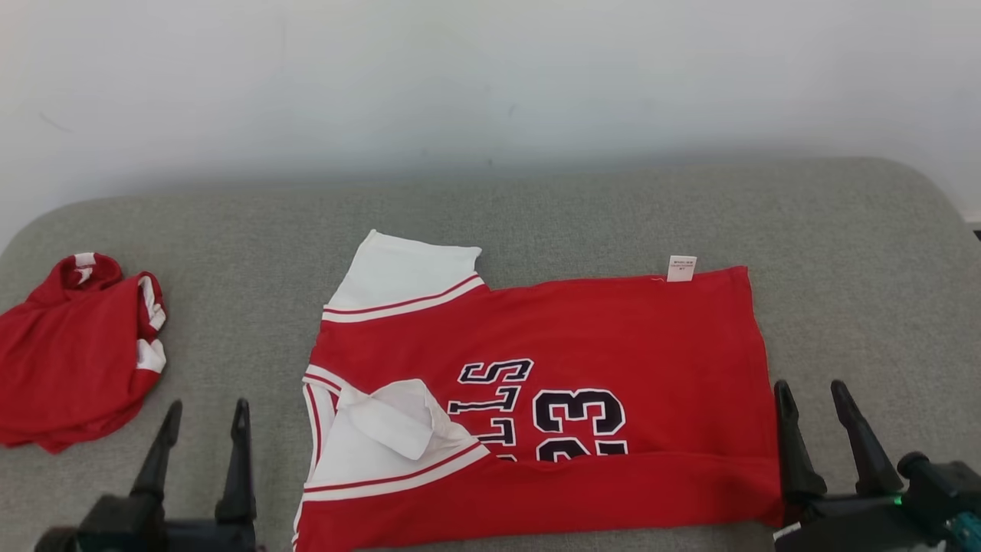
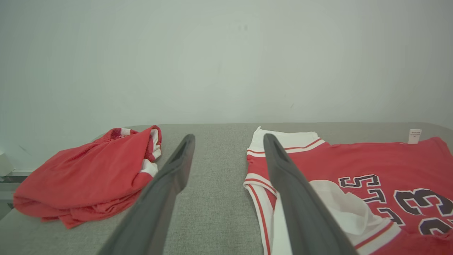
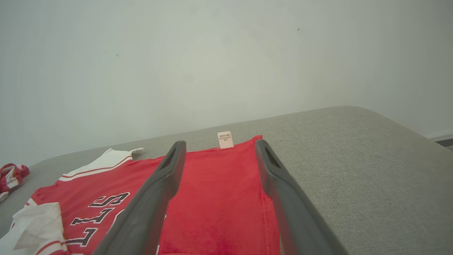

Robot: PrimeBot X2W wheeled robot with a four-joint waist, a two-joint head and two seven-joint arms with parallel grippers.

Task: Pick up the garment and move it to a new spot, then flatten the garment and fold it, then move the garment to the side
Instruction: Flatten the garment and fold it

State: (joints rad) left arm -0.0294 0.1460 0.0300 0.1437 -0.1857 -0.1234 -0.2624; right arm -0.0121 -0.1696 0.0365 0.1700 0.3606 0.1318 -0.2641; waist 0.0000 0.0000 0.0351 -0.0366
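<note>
Red jersey (image 1: 582, 330) lying spread at centre of frame on grey padded surface (image 1: 843, 230), white sleeve crumpling at lower centre. Left gripper (image 1: 207, 405) raised at lower left, fingers standing apart, gripping nothing. Right gripper (image 1: 811, 386) at lower right, fingers also apart, just beside jersey edge. Second red garment (image 1: 73, 360) lying bunched at far left.
</note>
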